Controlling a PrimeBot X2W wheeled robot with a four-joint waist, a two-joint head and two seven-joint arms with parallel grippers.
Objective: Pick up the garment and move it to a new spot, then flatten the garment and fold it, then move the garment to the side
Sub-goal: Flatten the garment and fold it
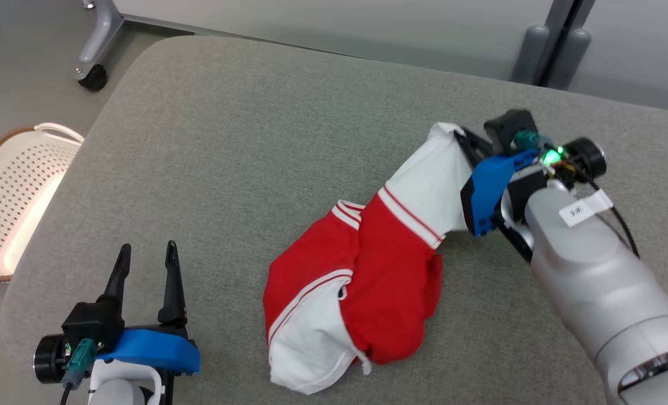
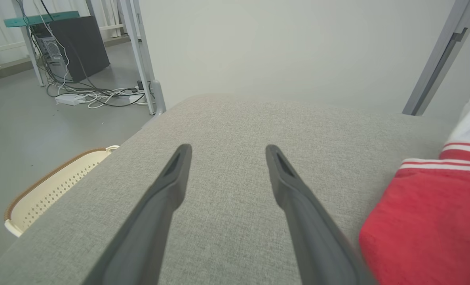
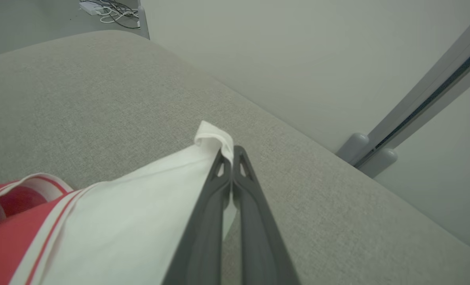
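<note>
Crumpled red-and-white garment (image 1: 390,264), striped trim, bunched mid-right on grey padded surface (image 1: 227,140), white end raised.

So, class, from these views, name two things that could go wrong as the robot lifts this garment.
1. The right gripper is shut on only a white corner of the garment, right at its tips, so the cloth may slip out once lifted.
2. The rest lies bunched on the grey surface, and the left gripper stands open, apart from it, so a one-corner lift may twist it.
</note>
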